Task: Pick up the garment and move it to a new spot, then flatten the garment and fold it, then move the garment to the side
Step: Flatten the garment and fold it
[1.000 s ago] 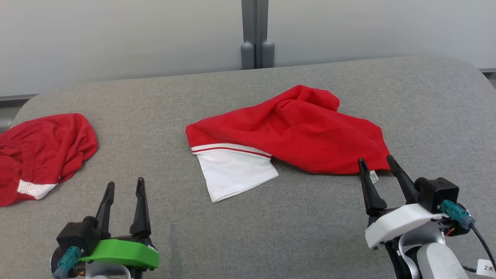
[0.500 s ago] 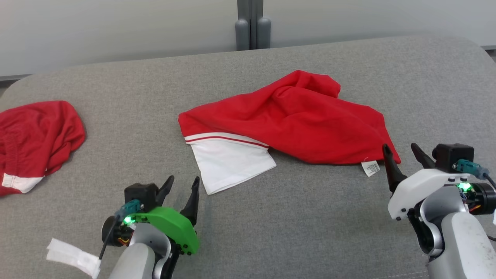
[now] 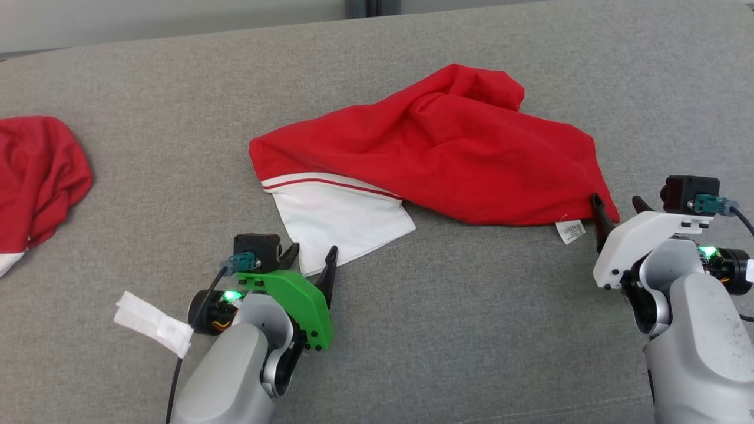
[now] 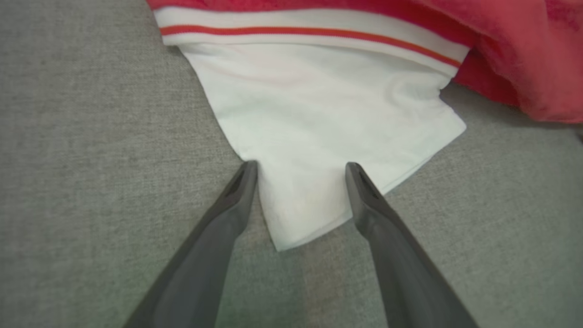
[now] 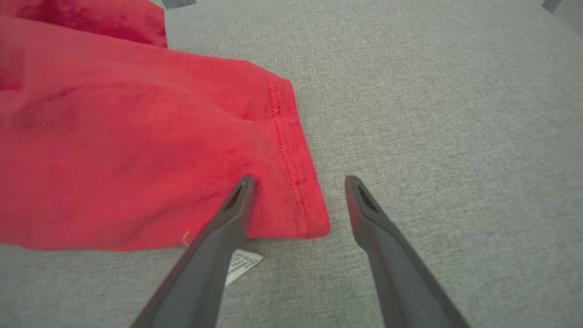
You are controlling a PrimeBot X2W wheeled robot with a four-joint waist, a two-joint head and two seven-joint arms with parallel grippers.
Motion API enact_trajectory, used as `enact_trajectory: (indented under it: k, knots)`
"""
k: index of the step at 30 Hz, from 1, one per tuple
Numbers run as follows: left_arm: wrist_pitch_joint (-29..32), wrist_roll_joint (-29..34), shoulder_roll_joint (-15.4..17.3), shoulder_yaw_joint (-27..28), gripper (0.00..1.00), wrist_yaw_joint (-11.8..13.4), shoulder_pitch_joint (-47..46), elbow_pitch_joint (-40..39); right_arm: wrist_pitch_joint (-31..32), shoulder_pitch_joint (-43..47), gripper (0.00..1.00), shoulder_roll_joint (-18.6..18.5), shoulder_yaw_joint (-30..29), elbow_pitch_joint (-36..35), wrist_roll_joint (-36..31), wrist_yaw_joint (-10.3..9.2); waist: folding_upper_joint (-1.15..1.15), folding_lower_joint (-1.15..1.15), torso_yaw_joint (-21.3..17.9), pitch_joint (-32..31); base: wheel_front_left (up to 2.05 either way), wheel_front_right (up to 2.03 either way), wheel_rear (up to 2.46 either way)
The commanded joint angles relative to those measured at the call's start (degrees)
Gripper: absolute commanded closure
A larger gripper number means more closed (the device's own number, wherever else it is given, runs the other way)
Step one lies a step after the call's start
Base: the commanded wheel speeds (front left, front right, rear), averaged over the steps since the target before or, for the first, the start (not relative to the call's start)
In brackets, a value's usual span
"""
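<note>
Toward the table's (image 3: 471, 330) left edge lay a second red garment (image 3: 35, 171), bunched and well apart from either arm. The left end effector (image 3: 313, 250) stood released, fingers spread wide, with the near corner of the white panel (image 3: 336, 224) lying between them; nothing was gripped. From there the garment (image 3: 447, 159) ran across the middle of the table, its long axis roughly left to right – white panel at the near-left end, rumpled red body rising toward the far edge, hemmed red corner at the right. A small label (image 3: 570, 231) stuck out from that hem onto the bare surface. The right end effector (image 5: 299, 180) was likewise spread and empty, one finger over the red cloth, the other over bare table, the stitched corner between them. Each arm sat just at its own end of the cloth, so a two-handed pinch and lift looked like the coming move – neither arm was clearly nearer. The table was covered in grey woven fabric, with free space on the right; a pale wall (image 3: 147, 17) showed beyond its far edge.
</note>
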Motion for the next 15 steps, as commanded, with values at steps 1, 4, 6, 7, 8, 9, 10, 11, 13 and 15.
enact_trajectory:
  k: [1,4,6,7,8,9,10,11,13,15]
  knots:
    - [0.53,-0.78,0.2,-0.48,0.0,1.12,-0.86,1.17,-0.6,-1.19,0.0,-0.06,-0.13,1.3,-0.89,-0.06,0.0,0.0,0.06,1.51,0.0,0.0,0.0]
    - [1.56,-1.81,0.27,-1.86,0.0,2.58,-1.17,2.76,-1.19,-2.47,0.0,-0.01,-0.58,4.51,-1.81,-0.06,0.0,0.0,0.3,2.03,0.0,0.0,0.0]
    - [2.45,-2.45,0.26,-2.84,0.0,3.27,-0.95,3.73,-1.44,-3.18,0.0,0.07,-1.32,6.64,-2.27,-0.06,0.0,0.0,0.57,2.21,0.0,0.0,0.0]
    - [2.99,-2.81,0.29,-3.43,0.0,3.64,-0.86,4.26,-1.58,-3.47,0.0,0.09,-1.78,7.67,-2.67,-0.06,0.0,0.0,0.72,2.26,0.0,0.0,0.0]
    - [3.31,-3.03,0.3,-3.86,0.0,3.77,-0.72,4.6,-1.73,-3.71,0.0,0.13,-2.15,8.34,-2.89,-0.07,0.0,0.0,0.85,2.31,0.0,0.0,0.0]
    - [3.97,-3.41,0.32,-4.42,0.0,3.88,-0.58,5.07,-2.05,-3.94,0.0,0.24,-2.45,9.01,-2.76,-0.06,0.0,0.0,0.97,2.34,0.0,0.0,0.0]
    - [4.35,-3.44,0.32,-4.87,0.0,3.98,-0.45,5.41,-2.21,-4.03,0.0,0.34,-2.66,9.54,-2.86,-0.06,0.0,0.0,1.06,2.37,0.0,0.0,0.0]
    - [4.87,-3.43,0.32,-5.38,0.0,4.08,-0.37,5.72,-2.48,-4.09,0.0,0.41,-2.75,10.15,-3.31,-0.06,0.0,0.0,1.16,2.42,0.0,0.0,0.0]
    - [6.08,-3.61,0.31,-6.37,0.0,3.85,-0.25,6.52,-2.63,-4.58,0.0,0.51,-2.77,11.17,-3.45,-0.06,0.0,0.0,1.33,2.48,0.0,0.0,0.0]
    - [7.2,-3.92,0.28,-7.22,0.28,3.45,-0.11,7.21,-2.49,-4.92,0.0,0.58,-2.28,12.17,-3.76,-0.05,0.0,0.0,1.42,2.51,0.0,0.0,0.0]
